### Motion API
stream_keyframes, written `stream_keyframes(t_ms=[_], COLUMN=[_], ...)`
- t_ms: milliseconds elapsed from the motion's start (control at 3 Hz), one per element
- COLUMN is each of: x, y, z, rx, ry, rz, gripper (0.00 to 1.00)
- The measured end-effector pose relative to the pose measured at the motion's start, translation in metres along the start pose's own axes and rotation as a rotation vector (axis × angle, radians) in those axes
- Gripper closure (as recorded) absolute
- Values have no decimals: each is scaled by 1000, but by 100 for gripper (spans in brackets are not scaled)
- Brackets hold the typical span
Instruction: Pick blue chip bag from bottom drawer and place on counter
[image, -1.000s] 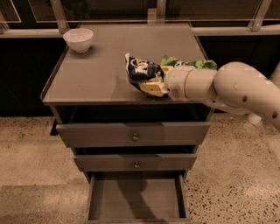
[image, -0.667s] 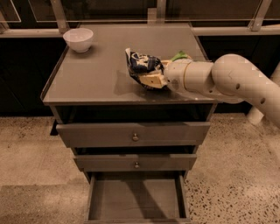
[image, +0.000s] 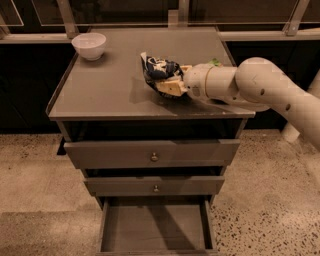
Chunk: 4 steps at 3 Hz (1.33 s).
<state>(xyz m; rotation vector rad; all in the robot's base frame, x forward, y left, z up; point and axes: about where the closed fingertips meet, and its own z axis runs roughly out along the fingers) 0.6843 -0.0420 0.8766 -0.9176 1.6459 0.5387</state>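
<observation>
The blue chip bag (image: 156, 71) is a wrinkly dark blue bag with white markings, over the middle-right of the counter (image: 105, 90). My gripper (image: 169, 86) reaches in from the right and is opening at the bag's lower right side. The bag is low over the counter top with its shadow just below it; I cannot tell whether it touches. The bottom drawer (image: 155, 227) is pulled open below, and its grey floor shows nothing in it.
A white bowl (image: 89, 45) stands at the counter's back left corner. A bit of the green snack bag (image: 215, 62) shows behind my arm at the back right. Two shallower drawers with round knobs (image: 154, 157) are shut above the open one.
My arm has carried the blue chip bag a little to the left and farther over the counter. The green bag is now mostly hidden behind the arm.
</observation>
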Motion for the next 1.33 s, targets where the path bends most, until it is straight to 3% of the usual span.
stream_keyframes(t_ms=[667, 1000, 1333], x=[0, 0, 0], y=[0, 0, 0], z=[0, 0, 0], rx=[0, 0, 0], ry=[0, 0, 0], rz=[0, 0, 0], gripper=[12, 0, 0])
